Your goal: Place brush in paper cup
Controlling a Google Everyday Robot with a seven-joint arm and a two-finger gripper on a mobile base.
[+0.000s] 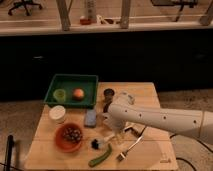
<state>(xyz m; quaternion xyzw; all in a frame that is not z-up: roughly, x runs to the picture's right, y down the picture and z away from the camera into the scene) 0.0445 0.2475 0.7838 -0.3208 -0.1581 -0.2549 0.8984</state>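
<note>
Single view — raised, angled down and forward over the wooden worktop [150,95] at middling range, dark counter [100,55] beyond the worktop. Gripper [118,136] low above the worktop's centre.
</note>
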